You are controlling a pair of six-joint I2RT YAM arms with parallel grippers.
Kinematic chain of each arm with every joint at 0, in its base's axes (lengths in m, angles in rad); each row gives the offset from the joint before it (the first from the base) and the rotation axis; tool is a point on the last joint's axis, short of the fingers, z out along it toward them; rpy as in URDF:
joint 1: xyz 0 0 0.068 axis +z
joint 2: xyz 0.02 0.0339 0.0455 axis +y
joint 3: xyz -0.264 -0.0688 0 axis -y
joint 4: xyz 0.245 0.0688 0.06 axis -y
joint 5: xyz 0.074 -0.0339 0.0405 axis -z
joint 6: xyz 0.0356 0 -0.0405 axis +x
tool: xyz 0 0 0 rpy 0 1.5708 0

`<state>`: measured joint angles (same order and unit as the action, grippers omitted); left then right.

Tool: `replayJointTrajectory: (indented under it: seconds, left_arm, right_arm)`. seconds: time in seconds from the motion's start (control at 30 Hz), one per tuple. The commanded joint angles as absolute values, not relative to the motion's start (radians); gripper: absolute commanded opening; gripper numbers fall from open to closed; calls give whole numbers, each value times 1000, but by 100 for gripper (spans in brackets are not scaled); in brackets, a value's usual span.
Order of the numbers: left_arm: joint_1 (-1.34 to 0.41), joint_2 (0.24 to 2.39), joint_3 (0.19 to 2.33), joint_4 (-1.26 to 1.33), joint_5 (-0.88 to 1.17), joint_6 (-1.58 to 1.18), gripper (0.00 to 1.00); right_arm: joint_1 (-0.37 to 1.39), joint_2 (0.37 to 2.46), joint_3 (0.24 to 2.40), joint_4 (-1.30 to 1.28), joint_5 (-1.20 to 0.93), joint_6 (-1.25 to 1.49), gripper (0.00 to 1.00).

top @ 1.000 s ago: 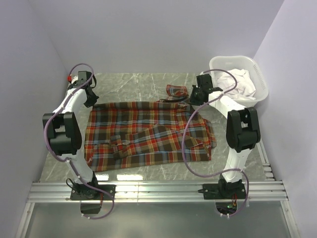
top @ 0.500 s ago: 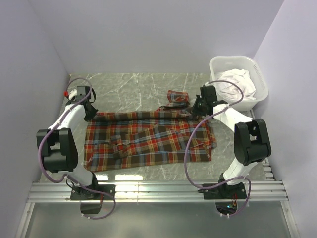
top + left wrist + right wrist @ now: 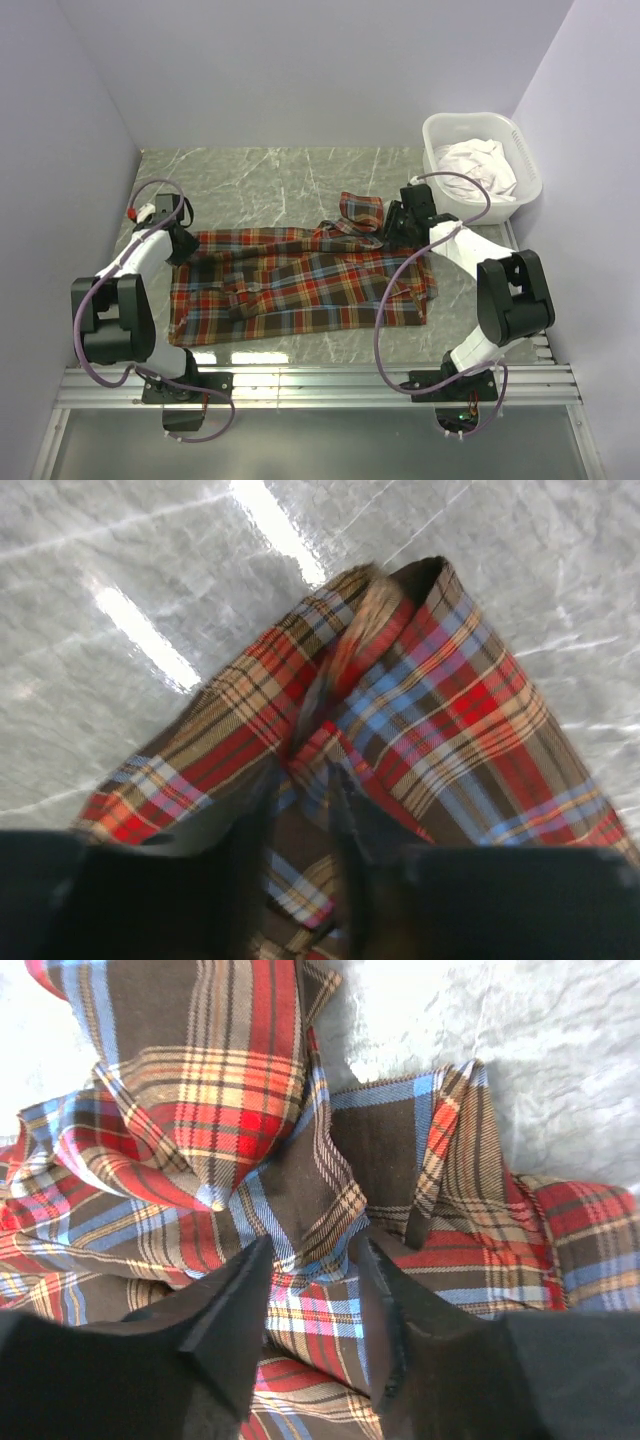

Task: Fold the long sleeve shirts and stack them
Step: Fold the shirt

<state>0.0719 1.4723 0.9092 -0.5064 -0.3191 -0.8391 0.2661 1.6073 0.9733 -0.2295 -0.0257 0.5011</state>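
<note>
Marble table (image 3: pixel 280 180) underneath: right claw (image 3: pixel 312 1250) stands apart over the plaid shirt (image 3: pixel 300 285) (bunched there). Left claw (image 3: pixel 298 785), blurred, looks narrowly parted at the shirt's edge; whether it pinches cloth, I cannot tell.

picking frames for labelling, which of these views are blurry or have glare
Left wrist view: plaid shirt smeared by blur, bright glare streaks on the table. Right wrist view: shirt sharp, table at upper right washed out. Top external view: sharp throughout, a glare band along the table's near edge.
</note>
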Motion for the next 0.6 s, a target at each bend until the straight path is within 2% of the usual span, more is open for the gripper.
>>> replayJointTrajectory:
  seconds: [0.0, 0.07, 0.17, 0.57]
  left_arm:
    - [78, 1427, 942, -502, -302, -845, 52]
    - [78, 1408, 975, -514, -301, -813, 83]
    - [75, 1368, 1012, -511, -272, -770, 92]
    - [32, 1376, 963, -437, -199, -614, 92]
  right_arm:
    - [297, 1540, 1011, -236, 49, 450, 52]
    - [310, 1532, 1055, -250, 69, 424, 59]
    - [318, 1545, 1097, -233, 63, 388, 62]
    - [339, 1813, 1333, -284, 57, 362, 63]
